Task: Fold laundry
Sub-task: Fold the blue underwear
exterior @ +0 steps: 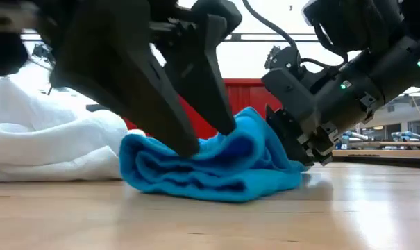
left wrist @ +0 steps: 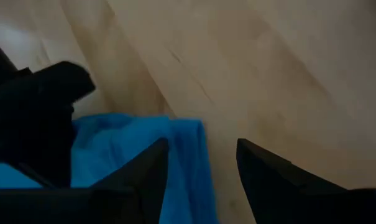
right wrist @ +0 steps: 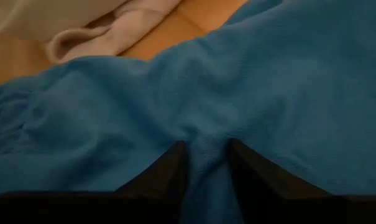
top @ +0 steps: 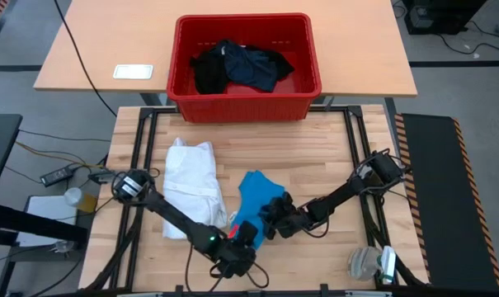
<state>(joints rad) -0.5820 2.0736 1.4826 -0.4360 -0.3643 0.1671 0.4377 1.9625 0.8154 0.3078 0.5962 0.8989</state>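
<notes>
Left tool (exterior: 208, 141), fingers apart, moves above the blue piece (exterior: 216, 167) beside the white shirt (top: 191, 186); right tool (right wrist: 206, 163) pinches it.

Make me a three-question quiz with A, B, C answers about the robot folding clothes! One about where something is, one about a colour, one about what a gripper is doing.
1. Where are the black garments?
A. In the red crate
B. On the white shirt
C. Under the table

2. What colour is the cloth between the two grippers?
A. Green
B. Yellow
C. Bright blue

3. What is the right gripper doing?
A. Hanging open above the crate
B. Pinching the blue piece
C. Holding the white shirt

Answers: 1 A, the high view shows them inside the crate. 2 C, every view shows it blue. 3 B, the right wrist view shows blue cloth bunched between its fingers, while the left gripper stands open.
</notes>
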